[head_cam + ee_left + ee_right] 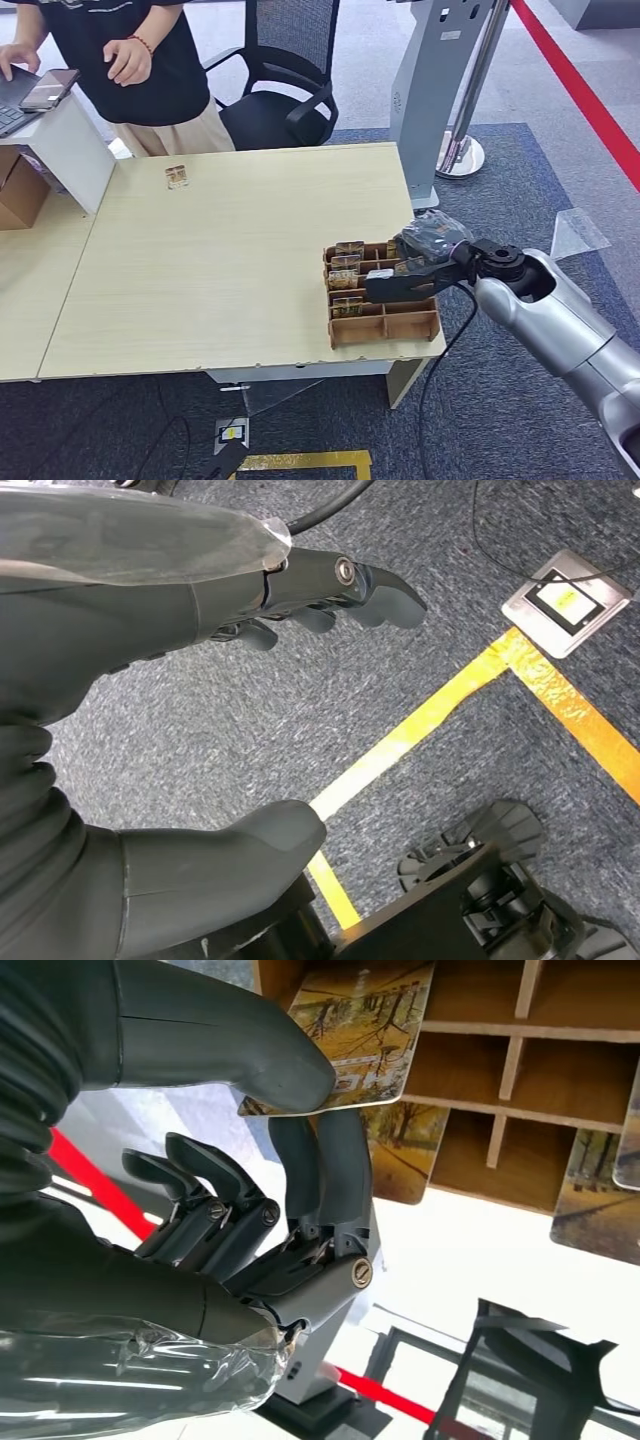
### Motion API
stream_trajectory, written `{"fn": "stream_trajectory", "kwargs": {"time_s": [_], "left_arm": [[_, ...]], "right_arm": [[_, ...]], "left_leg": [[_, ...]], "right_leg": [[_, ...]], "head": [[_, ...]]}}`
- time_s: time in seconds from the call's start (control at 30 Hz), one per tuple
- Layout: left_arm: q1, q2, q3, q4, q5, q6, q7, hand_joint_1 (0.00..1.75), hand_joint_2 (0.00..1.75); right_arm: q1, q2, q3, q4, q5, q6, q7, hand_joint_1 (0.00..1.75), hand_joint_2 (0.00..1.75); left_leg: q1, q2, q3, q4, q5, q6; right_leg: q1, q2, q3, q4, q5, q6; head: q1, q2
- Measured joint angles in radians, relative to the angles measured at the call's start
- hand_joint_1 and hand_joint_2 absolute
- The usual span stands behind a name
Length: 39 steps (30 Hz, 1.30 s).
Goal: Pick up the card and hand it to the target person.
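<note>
- Two hands are seen. The right hand [411, 275] is stretched out over the wooden card tray [383, 325], at about four o'clock on the table [226, 260], near its front right corner.
- In the right wrist view, a card [362, 1020] printed with autumn trees is pinched by the right hand [287, 1190] between the thick thumb [226, 1040] and two dark fingers [332, 1170]; the other fingers are curled in beside them. The card is held at the tray [521, 1060], partly in front of its compartments, and whether it touches the tray wall cannot be told.
- More cards [346, 280] of the same print are stood upright in the tray's left-hand compartments; the front row of compartments is seen bare.
- The left hand [249, 710] is hung over blue-grey carpet [226, 730] crossed by yellow tape [423, 730]. Its thumb and fingers are held apart, and nothing is held between them.
- A single card [176, 176] is laid flat at about eleven o'clock on the table, near the far edge and well apart from the tray.
- Beyond that edge, at about eleven o'clock, a person [143, 60] in a black shirt is stood, with one hand on a laptop [11, 100] and a phone [50, 88] beside it.
- A black office chair [279, 90] is placed at twelve o'clock, behind the table.
</note>
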Motion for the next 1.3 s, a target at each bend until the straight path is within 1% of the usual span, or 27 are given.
{"fn": "stream_trajectory", "kwargs": {"time_s": [0.23, 0.33, 0.43, 0.57, 0.7, 0.8, 0.87, 0.97, 1.03, 1.1, 1.2, 1.3], "left_arm": [[0.000, 0.003, -0.001, 0.000, -0.002, 0.000, 0.000, 0.00, 1.75], [-0.001, 0.004, -0.002, 0.000, -0.005, -0.001, 0.000, 0.00, 1.75], [-0.003, 0.004, -0.002, 0.000, -0.005, -0.002, 0.000, 0.00, 1.75], [-0.006, 0.006, -0.002, 0.000, -0.002, -0.001, -0.003, 0.00, 1.75], [-0.006, 0.010, -0.002, 0.000, 0.006, 0.000, -0.004, 0.00, 1.75], [-0.005, 0.014, -0.003, 0.000, 0.013, 0.001, -0.004, 0.00, 1.75], [-0.005, 0.016, -0.003, 0.000, 0.016, 0.001, -0.004, 0.00, 1.75], [-0.004, 0.019, -0.003, 0.000, 0.022, 0.003, -0.008, 0.00, 1.75], [-0.003, 0.020, -0.003, 0.000, 0.027, 0.006, -0.011, 0.00, 1.75], [-0.003, 0.022, -0.003, 0.000, 0.032, 0.010, -0.015, 0.00, 1.75], [-0.001, 0.022, -0.003, 0.000, 0.035, 0.012, -0.017, 0.00, 1.75], [-0.001, 0.021, -0.004, 0.000, 0.035, 0.013, -0.018, 0.00, 1.75]], "right_arm": [[-0.060, -0.006, 0.039, 0.000, -0.056, 0.048, -0.009, 1.75, 1.75], [-0.094, -0.012, 0.056, -0.001, -0.122, 0.094, -0.023, 1.75, 1.75], [-0.139, -0.021, 0.075, -0.005, -0.210, 0.148, -0.014, 1.75, 1.75], [-0.220, -0.038, 0.106, -0.016, -0.379, 0.212, 0.042, 1.75, 1.75], [-0.323, -0.059, 0.149, -0.025, -0.631, 0.260, 0.148, 1.75, 1.75], [-0.414, -0.076, 0.192, -0.031, -0.818, 0.276, 0.229, 1.75, 1.75], [-0.472, -0.085, 0.220, -0.035, -0.894, 0.273, 0.255, 1.75, 1.75], [-0.547, -0.090, 0.255, -0.038, -0.946, 0.247, 0.267, 1.75, 1.75], [-0.586, -0.091, 0.274, -0.041, -0.951, 0.217, 0.261, 1.75, 1.75], [-0.620, -0.091, 0.291, -0.042, -0.940, 0.165, 0.238, 1.75, 1.75], [-0.653, -0.091, 0.309, -0.041, -0.892, 0.036, 0.177, 1.75, 1.75], [-0.643, -0.091, 0.303, -0.025, -0.822, -0.157, 0.092, 1.75, 1.75]], "left_leg": [[0.000, 0.000, 0.000, 0.000, 0.000, 0.000], [0.000, 0.000, 0.000, 0.000, 0.000, 0.000], [0.000, 0.000, 0.000, 0.000, 0.000, 0.000], [0.000, 0.000, 0.000, 0.000, 0.000, 0.000], [0.000, 0.000, 0.000, 0.000, 0.000, 0.000], [0.000, 0.000, 0.000, 0.000, 0.000, 0.000], [0.000, 0.000, 0.000, 0.000, 0.000, 0.000], [0.000, 0.000, -0.001, 0.000, 0.000, 0.000], [0.000, 0.000, -0.001, 0.000, 0.000, 0.000], [0.000, 0.000, -0.001, 0.000, 0.000, 0.000], [0.000, 0.000, -0.001, 0.000, 0.000, 0.000], [0.000, 0.000, -0.001, 0.000, 0.000, 0.000]], "right_leg": [[0.000, 0.000, 0.000, 0.000, 0.000, 0.000], [0.000, 0.000, 0.000, 0.000, 0.000, 0.000], [0.000, 0.000, 0.000, 0.000, 0.000, 0.000], [0.000, 0.000, 0.000, 0.000, 0.000, 0.000], [0.000, 0.000, -0.001, 0.000, 0.000, 0.000], [0.000, 0.000, -0.001, 0.000, 0.000, 0.000], [0.000, 0.000, -0.001, 0.000, 0.000, 0.000], [0.000, 0.000, -0.001, 0.000, 0.000, 0.000], [0.000, 0.000, -0.001, 0.000, 0.000, 0.000], [0.000, 0.000, -0.001, 0.000, 0.000, 0.000], [0.000, 0.000, -0.001, 0.000, 0.000, 0.000], [0.000, 0.000, -0.001, 0.000, 0.000, 0.000]], "head": [[0.000, 0.000], [0.000, 0.000], [0.000, 0.000], [0.000, 0.000], [0.000, 0.000], [0.000, 0.000], [0.000, 0.000], [0.000, 0.000], [0.000, 0.000], [0.000, 0.000], [0.000, 0.000], [0.000, 0.000]]}}
